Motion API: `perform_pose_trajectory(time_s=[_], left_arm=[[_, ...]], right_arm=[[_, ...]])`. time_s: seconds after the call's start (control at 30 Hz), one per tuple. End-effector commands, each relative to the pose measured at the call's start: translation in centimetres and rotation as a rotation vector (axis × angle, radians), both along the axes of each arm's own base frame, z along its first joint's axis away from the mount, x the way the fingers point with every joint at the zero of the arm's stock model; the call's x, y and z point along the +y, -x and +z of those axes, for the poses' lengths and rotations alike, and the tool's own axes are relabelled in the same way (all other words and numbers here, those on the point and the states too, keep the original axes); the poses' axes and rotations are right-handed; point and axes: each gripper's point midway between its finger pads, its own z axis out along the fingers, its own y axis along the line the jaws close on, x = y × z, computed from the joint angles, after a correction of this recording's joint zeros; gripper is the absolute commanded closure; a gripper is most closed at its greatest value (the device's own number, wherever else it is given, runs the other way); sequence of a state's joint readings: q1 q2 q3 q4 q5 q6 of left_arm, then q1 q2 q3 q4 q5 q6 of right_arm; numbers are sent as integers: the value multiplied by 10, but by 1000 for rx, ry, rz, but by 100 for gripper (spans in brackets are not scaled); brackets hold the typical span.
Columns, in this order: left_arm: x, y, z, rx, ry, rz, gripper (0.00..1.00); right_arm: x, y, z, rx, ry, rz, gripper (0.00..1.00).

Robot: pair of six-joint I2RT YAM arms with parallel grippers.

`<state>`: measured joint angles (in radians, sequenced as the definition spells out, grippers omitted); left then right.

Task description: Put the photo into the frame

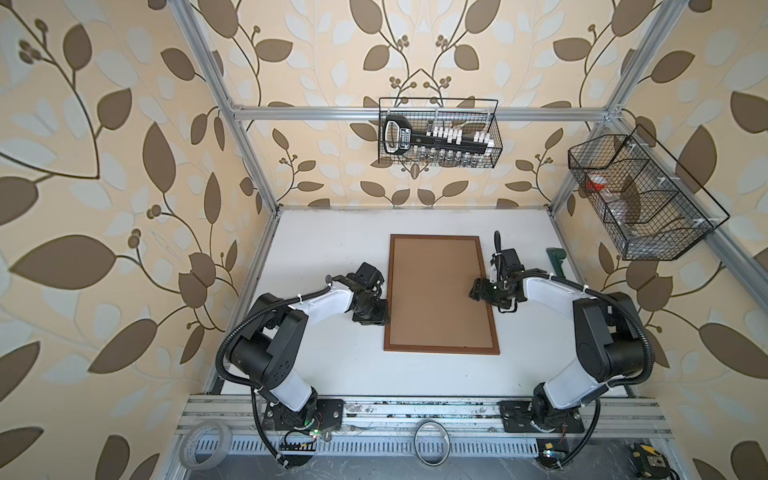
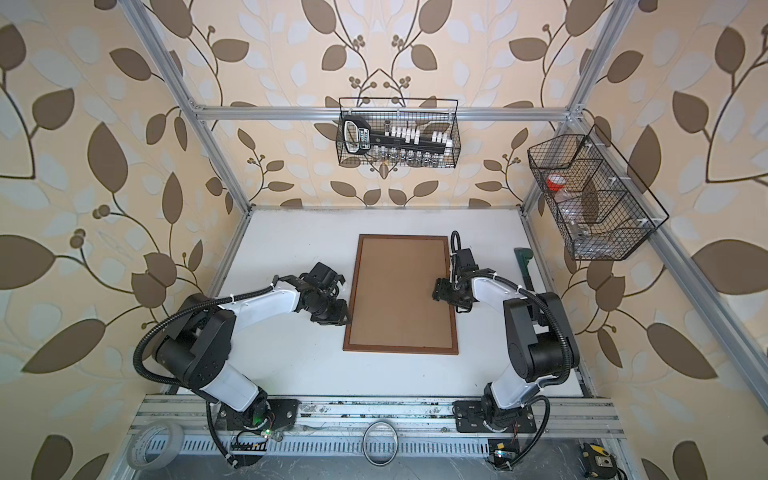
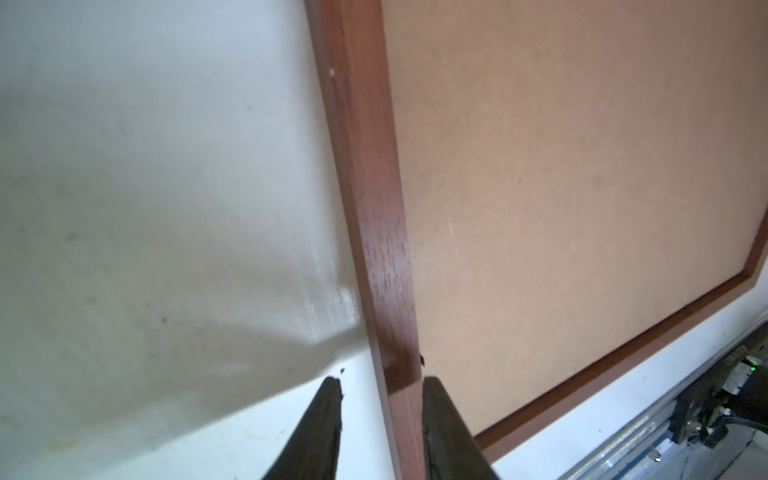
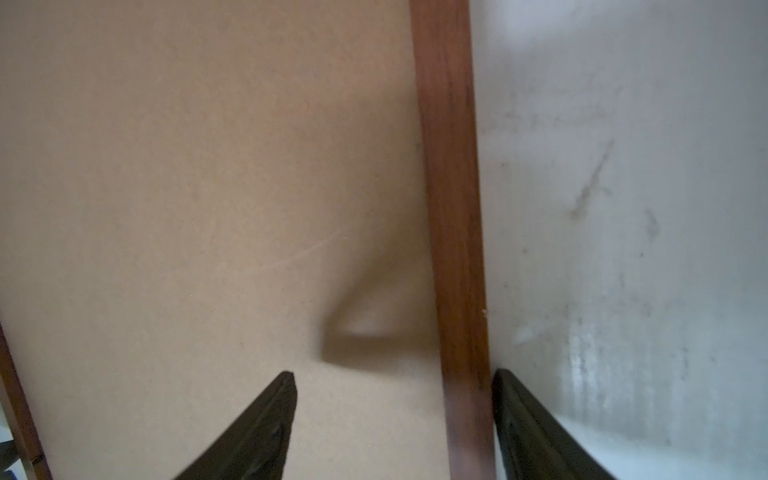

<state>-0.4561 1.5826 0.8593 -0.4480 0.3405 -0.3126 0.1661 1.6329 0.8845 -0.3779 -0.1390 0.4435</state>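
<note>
Two tools are sitting astride the two long rails of the frame (image 3: 365,166), which is lying flat and back-up in the middle of the table (image 1: 324,374), its long axis running from the near edge toward the far edge. You are seeing only the brown backing board (image 1: 436,291) filling it; the photo is not showing in any view. The frame is lying between them, each nearest its own rail. Your left tool (image 3: 380,380) is standing narrowly open over the left rail, nearer the near edge: the inner jaw is touching the rail's inside edge, while a sliver of table is showing between the outer jaw and the wood, so it is gripping nothing yet. Your right tool (image 4: 395,372) is gaping wide across the right rail around its middle, one jaw over the board, one just beside the outer edge, holding nothing. Judging by this, you are setting up a two-sided grip on the frame.
</note>
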Motion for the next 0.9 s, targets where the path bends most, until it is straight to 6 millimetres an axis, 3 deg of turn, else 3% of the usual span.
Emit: perform_pose_trajectory(time_s=[0.0, 0.87], left_arm=[[6, -1, 2, -13, 8, -14, 68], [-3, 8, -18, 55, -13, -55, 72]], right_arm=[[4, 13, -12, 55, -8, 33, 25], [3, 13, -11, 54, -5, 32, 26]])
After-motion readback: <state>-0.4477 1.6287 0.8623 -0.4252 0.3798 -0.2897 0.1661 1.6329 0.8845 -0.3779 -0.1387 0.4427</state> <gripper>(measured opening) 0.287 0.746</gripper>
